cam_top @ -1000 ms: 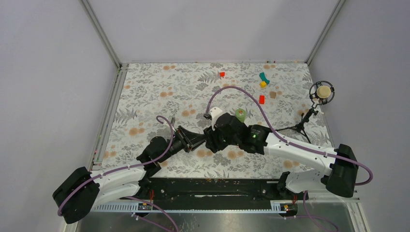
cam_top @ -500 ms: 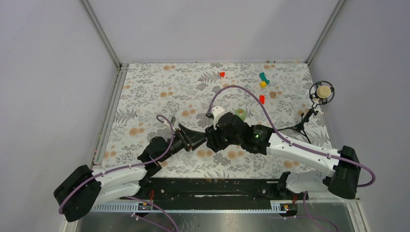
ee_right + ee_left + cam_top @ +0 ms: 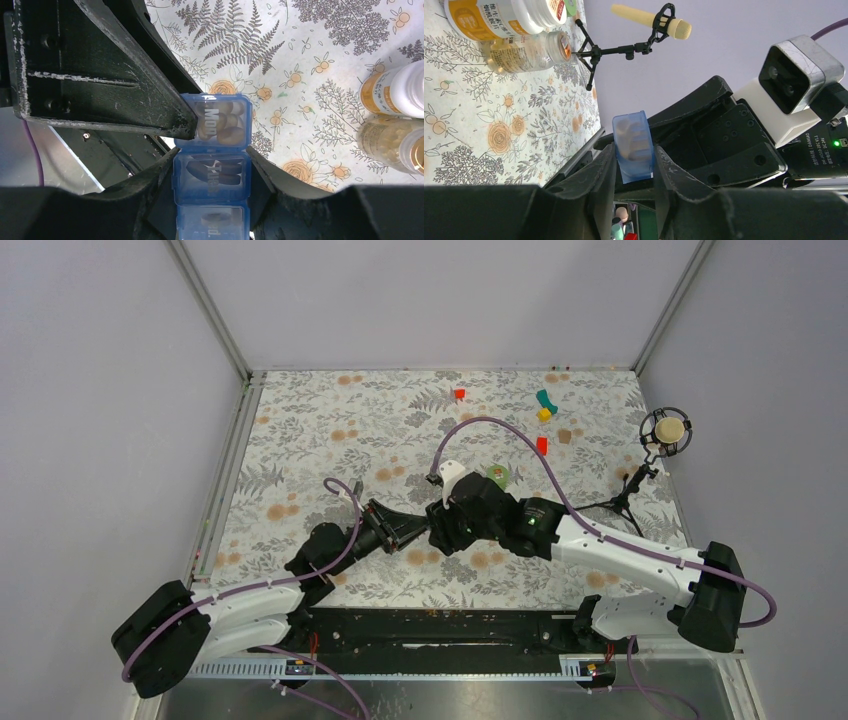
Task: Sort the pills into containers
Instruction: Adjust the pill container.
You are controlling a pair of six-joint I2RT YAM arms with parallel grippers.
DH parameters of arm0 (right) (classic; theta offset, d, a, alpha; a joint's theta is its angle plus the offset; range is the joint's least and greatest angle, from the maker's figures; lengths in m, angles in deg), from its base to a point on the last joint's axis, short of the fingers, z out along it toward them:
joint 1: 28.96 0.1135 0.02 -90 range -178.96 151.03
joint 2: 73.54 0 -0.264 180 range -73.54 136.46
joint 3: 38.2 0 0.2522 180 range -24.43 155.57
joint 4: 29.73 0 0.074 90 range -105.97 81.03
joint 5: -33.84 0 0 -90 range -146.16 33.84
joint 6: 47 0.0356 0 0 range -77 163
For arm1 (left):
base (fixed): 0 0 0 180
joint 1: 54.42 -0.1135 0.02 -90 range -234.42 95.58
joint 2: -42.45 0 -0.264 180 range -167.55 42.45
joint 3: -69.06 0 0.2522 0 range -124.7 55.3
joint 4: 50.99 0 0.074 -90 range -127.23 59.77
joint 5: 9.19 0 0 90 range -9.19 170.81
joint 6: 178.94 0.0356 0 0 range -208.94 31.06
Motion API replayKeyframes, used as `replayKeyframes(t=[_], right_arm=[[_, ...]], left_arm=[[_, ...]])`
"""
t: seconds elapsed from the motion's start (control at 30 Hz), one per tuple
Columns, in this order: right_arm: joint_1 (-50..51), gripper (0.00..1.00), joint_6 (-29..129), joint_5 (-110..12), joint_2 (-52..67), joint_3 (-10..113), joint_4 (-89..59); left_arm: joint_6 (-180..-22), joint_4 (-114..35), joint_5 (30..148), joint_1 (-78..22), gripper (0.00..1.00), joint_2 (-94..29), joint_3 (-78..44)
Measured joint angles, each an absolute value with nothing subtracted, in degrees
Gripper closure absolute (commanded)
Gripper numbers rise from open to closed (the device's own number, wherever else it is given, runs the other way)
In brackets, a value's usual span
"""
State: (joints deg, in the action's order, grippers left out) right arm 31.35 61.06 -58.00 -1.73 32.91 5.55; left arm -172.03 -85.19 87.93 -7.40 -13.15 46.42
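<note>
The translucent blue plastic pill box [image 3: 212, 170], a row of square lidded compartments embossed with day names, is held between the two grippers over the near middle of the table. Brown oval capsules [image 3: 227, 122] are seen through the glossy lids of its first two compartments. The second compartment is clamped from both sides by the matte black jaws of the right gripper [image 3: 211, 162]. The end compartment is pinched by the left gripper [image 3: 633, 152], whose scuffed black fingers [image 3: 125, 75] are closed on it. In the left wrist view the rounded end of the box is seen standing up between them.

The lettering is shown only by the right wrist camera. In the top view the box is hidden beneath the meeting wrists.

On the grey floral-printed cloth [image 3: 325, 40] beyond, a white plastic bottle with an orange label [image 3: 395, 90] and a clear bottle with a coppery cap [image 3: 392, 145] are set side by side. A cream foam microphone on a thin black tripod [image 3: 649, 21] is seen behind them from the left wrist. Small red blocks [image 3: 541, 445] at the far right of the table are shown by the top view alone.
</note>
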Motion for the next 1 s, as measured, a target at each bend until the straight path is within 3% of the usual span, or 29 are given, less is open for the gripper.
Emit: replayKeyframes(t=[0.03,0.4,0.43,0.47,0.53,0.57,0.67,0.87,1.0], right_arm=[[31.3,0.7,61.1,-58.0,-1.7,32.9,5.5],[31.0,0.7,61.5,-57.0,-1.7,32.9,5.5],[31.0,0.7,61.5,-56.9,-1.7,32.9,5.4],[31.0,0.7,61.5,-56.9,-1.7,32.9,5.3],[31.0,0.7,61.4,-56.6,-1.7,32.9,4.9],[31.0,0.7,61.4,-56.3,-1.7,32.9,4.8],[30.3,0.7,61.6,-54.6,-1.7,32.9,4.7],[28.9,0.7,63.1,-51.6,-1.7,32.9,4.7],[28.5,0.7,63.9,-49.9,-1.7,32.9,4.7]], left_arm=[[-172.0,-85.2,87.9,-7.4,1.0,-13.1,46.4],[-172.0,-84.2,87.9,-7.4,1.0,-12.3,46.4],[-172.0,-83.7,87.8,-7.4,0.92,-11.9,46.4],[-171.9,-83.3,87.8,-7.4,0.76,-11.5,46.4],[-171.6,-82.5,87.6,-7.4,0.59,-10.5,46.4],[-171.4,-81.9,87.6,-7.4,0.52,-10.1,46.4],[-170.4,-80.6,87.6,-7.4,0.46,-8.6,46.3],[-169.8,-79.7,87.5,-7.4,0.47,-7.9,45.9],[-169.8,-79.7,87.4,-7.4,0.64,-7.9,45.9]])
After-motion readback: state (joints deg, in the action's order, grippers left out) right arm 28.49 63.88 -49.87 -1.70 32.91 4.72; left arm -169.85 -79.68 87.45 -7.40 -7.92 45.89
